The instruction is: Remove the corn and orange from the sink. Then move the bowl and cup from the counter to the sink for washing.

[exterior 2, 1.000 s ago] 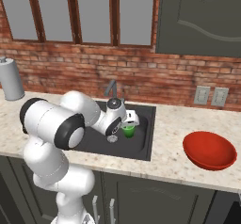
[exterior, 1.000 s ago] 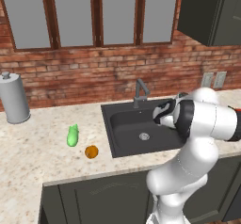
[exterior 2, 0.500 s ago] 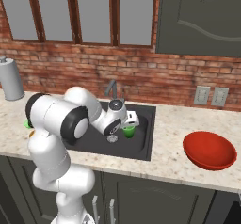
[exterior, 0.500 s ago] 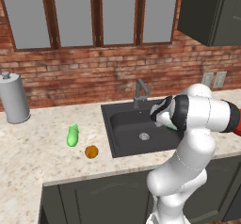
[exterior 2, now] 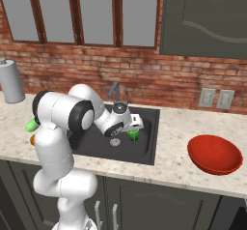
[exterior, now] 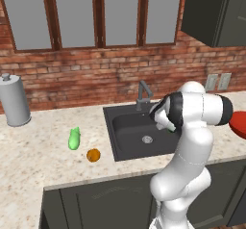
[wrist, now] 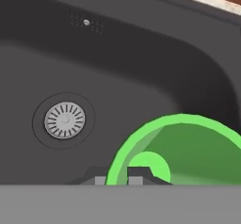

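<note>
Green cup (wrist: 181, 152) upright over the sink (exterior: 126, 124); corn (exterior: 74, 138), orange (exterior: 93, 155), red bowl (exterior 2: 214, 154) on counter.

From my left base view, the wide red bowl (exterior: 239, 124) is cut off by the right edge. My hand view crops the bright green tumbler cup (wrist: 188, 152) at bottom and right. The left base view shows all of the green corn cob (exterior 2: 32, 124).
</note>
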You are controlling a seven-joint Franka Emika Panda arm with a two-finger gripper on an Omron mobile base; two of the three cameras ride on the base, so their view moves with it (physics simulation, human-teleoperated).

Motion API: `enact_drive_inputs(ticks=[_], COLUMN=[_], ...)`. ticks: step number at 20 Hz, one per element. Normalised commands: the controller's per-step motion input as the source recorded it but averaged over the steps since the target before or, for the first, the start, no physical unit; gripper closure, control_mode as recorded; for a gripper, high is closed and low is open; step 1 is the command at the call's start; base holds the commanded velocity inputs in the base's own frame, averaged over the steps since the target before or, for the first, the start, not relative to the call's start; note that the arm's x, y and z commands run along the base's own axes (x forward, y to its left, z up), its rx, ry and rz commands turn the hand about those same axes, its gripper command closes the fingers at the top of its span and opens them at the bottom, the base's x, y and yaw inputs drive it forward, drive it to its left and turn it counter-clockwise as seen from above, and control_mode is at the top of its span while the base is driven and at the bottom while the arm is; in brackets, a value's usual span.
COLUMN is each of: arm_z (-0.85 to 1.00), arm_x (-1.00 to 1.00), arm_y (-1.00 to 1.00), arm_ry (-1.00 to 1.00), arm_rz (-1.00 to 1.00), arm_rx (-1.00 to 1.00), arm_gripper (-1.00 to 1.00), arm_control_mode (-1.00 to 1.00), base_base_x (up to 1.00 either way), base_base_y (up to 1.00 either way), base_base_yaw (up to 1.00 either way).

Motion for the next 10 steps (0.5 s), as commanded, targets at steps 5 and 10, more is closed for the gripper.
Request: enact_drive_inputs(ticks=[5, 10], arm_z=[-0.13, -0.16], arm_x=[0.24, 0.18], arm_y=[-0.07, -0.1], arm_ry=[0.0, 0.0], arm_rz=[0.01, 0.04], arm_rx=[-0.02, 0.0], arm_gripper=[1.0, 1.0], arm_control_mode=[-1.0, -1.0], base_base_x=[0.0, 0.0], base_base_y=[0.0, 0.0], base_base_yaw=[0.0, 0.0])
